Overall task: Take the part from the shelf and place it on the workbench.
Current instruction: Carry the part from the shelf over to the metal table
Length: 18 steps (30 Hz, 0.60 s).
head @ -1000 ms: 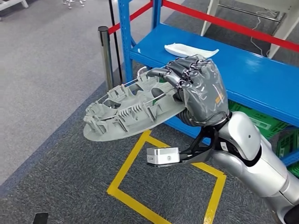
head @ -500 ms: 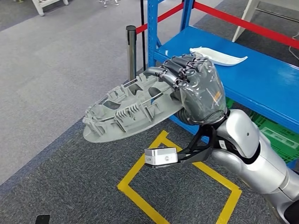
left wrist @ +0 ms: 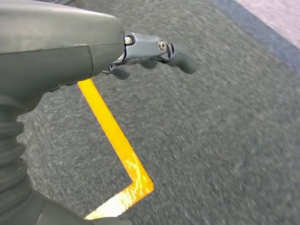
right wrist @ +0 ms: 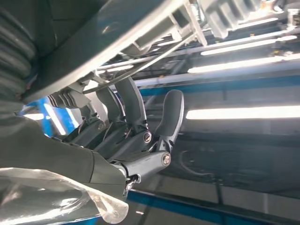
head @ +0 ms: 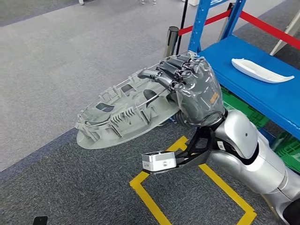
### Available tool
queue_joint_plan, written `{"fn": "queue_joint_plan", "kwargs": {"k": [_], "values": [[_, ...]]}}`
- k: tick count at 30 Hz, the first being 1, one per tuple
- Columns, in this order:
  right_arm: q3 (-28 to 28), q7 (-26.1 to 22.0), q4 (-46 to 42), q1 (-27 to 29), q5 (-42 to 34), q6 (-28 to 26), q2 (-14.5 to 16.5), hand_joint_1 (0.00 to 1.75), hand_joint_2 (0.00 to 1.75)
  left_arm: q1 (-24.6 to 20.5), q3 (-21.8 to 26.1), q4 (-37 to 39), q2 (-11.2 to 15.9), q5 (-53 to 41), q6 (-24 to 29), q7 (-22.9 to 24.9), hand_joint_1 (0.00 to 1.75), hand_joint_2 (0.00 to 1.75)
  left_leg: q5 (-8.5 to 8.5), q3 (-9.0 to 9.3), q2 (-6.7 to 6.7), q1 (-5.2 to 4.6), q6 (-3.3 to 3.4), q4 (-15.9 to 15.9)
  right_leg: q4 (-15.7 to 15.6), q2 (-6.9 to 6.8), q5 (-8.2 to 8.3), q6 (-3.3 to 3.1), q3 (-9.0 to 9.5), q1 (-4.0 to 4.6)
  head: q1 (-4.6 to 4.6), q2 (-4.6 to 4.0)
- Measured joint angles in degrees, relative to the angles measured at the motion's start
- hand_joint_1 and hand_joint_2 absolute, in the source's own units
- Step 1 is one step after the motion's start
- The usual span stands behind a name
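One large grey moulded plastic part (head: 123,112), oval and ribbed on its upper face, is clear of the blue metal shelf (head: 247,89) and hangs out over the grey carpet floor (head: 53,70), gripped at one end only by the right hand (head: 192,91), fingers curled over its rim. Most of its length is unsupported, so it could lever down and slip from the hold during a turn or a step. The left hand (left wrist: 148,49) hangs over the yellow floor tape (left wrist: 113,136), loosely spread and holding nothing. A second white curved part (head: 261,70) lies on the shelf. No bench is visible yet.
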Motion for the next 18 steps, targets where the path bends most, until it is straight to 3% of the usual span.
{"fn": "queue_joint_plan", "kwargs": {"k": [2, 3, 4, 6, 8, 10, 12, 13, 15, 16, 18], "values": [[0.0, 0.0, 0.0, 0.1, 0.0, -0.1, 0.0, 1.75, 1.75, -0.2, 0.0, 0.0, 0.0, -0.1, 0.1, 0.1, 0.00, 1.75, 0.00, -0.04, -1.34, -0.08, 0.28, 0.0, 8.4, 3.02, -3.53, -0.10, -4.15, -0.05, 0.10, 0.00], [0.0, 0.1, 0.0, 0.3, -0.1, -0.2, 0.0, 1.75, 1.75, -0.2, 0.0, 0.0, 0.0, -0.1, 0.1, 0.2, 0.00, 1.75, -0.01, -0.03, -2.11, -0.16, 0.34, 0.0, 11.4, 3.62, -4.22, -0.21, -5.91, -0.03, 0.13, 0.00], [0.0, 0.1, 0.0, 0.4, -0.1, -0.3, 0.0, 1.75, 1.75, -0.2, 0.0, 0.0, 0.0, -0.1, 0.2, 0.2, 0.00, 1.75, -0.01, -0.01, -2.94, -0.24, 0.37, 0.1, 12.5, 3.93, -3.77, -0.37, -6.78, -0.02, 0.12, 0.00], [0.0, 0.1, 0.0, 0.6, -0.1, -0.5, 0.0, 1.75, 1.75, -0.1, 0.0, 0.0, 0.1, -0.2, 0.2, 0.3, 0.00, 1.75, -0.01, 0.10, -4.73, -0.35, 0.36, 0.1, 7.4, 4.59, 0.34, -0.93, -5.14, 0.00, 0.14, 0.00], [0.0, 0.2, 0.0, 0.6, -0.1, -0.6, 0.0, 1.75, 1.75, -0.1, 0.0, 0.0, 0.0, -0.2, 0.3, 0.4, 0.00, 1.75, 0.05, -0.04, -6.30, -0.30, 0.23, 0.2, -0.3, 6.97, 4.02, -1.54, -1.74, -0.10, 0.08, 0.00], [-0.1, 0.3, 0.0, 0.5, 0.0, -1.0, 0.0, 1.75, 1.75, -0.1, 0.0, 0.0, 0.0, -0.2, 0.3, 0.4, 0.00, 1.75, 0.33, -0.66, -7.53, 0.04, -0.29, 0.4, -3.6, 8.55, 4.67, -1.73, -0.13, -0.03, 0.03, 0.00], [-0.2, 0.3, 0.0, 0.5, 0.0, -1.3, 0.0, 1.75, 1.75, 0.0, 0.0, 0.0, 0.1, -0.3, 0.4, 0.5, 0.00, 1.75, 0.69, -1.10, -8.80, 0.35, -1.10, 0.2, -4.2, 7.54, 4.70, -1.87, 0.26, 0.10, 0.03, 0.00], [-0.2, 0.4, 0.0, 0.5, -0.1, -1.3, 0.0, 1.75, 1.75, 0.1, 0.0, 0.0, 0.1, -0.3, 0.4, 0.5, 0.00, 1.75, 0.54, -1.23, -8.34, 0.26, -1.45, 0.4, -4.6, 6.79, 4.83, -2.09, 0.54, 0.06, -0.03, 0.00], [-0.3, 0.6, 0.0, 0.5, -0.1, -1.4, 0.0, 1.75, 1.75, 0.1, 0.0, 0.0, 0.2, -0.4, 0.4, 0.6, 0.00, 1.75, -1.36, -2.57, -5.19, -0.03, -2.03, 3.4, -5.3, 5.08, 4.99, -2.64, 1.23, -0.04, -0.33, 0.00], [-0.4, 0.6, 0.0, 0.6, -0.1, -1.5, 0.0, 1.75, 1.75, 0.0, -0.1, 0.0, 0.2, -0.4, 0.4, 0.6, 0.00, 1.75, -3.00, -4.03, -2.99, -0.06, -2.23, 6.6, -5.4, 4.20, 4.91, -2.85, 1.44, 0.10, -0.47, 0.00], [-0.6, 0.7, 0.0, 0.9, -0.1, -1.6, 0.0, 1.75, 1.75, -0.1, -0.1, 0.0, 0.2, -0.4, 0.4, 0.7, 0.00, 1.75, -5.72, -7.20, -0.98, 0.21, -2.54, 13.4, -5.2, 2.53, 4.66, -3.06, 1.57, 0.32, -0.56, 0.00]]}}
